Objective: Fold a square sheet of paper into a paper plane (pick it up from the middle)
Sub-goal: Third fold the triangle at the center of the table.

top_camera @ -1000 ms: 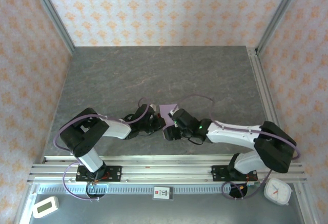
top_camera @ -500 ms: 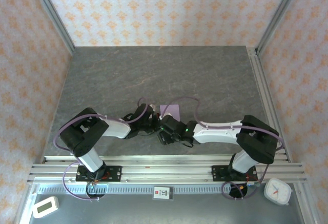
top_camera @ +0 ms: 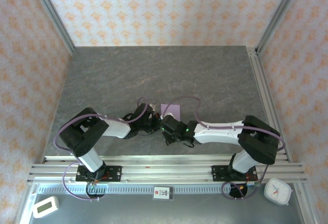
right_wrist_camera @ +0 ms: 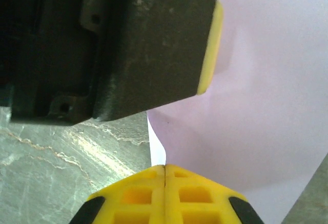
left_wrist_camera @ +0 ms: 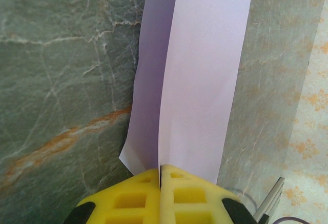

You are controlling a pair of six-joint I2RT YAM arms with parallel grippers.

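The pale lilac square sheet of paper (top_camera: 171,110) is bent into a long fold and stands out over the grey table. My left gripper (top_camera: 154,120) is shut on the fold's near end. In the left wrist view its yellow fingertips (left_wrist_camera: 160,170) are pressed together and the sheet of paper (left_wrist_camera: 200,70) runs away from them. My right gripper (top_camera: 167,127) sits close beside the left one. In the right wrist view its tips (right_wrist_camera: 165,167) are shut on the edge of the sheet (right_wrist_camera: 266,106), with the left gripper's black finger (right_wrist_camera: 133,44) just above.
The grey marble-patterned tabletop (top_camera: 154,75) stretches behind the grippers, walled in by patterned panels. An aluminium rail (top_camera: 164,171) runs along the near edge. A white clock (top_camera: 277,191) lies at the near right and a small white device (top_camera: 45,206) at the near left.
My right arm has swung left up to the left gripper and its jaws have closed on the paper's edge. The left gripper has kept its grip.
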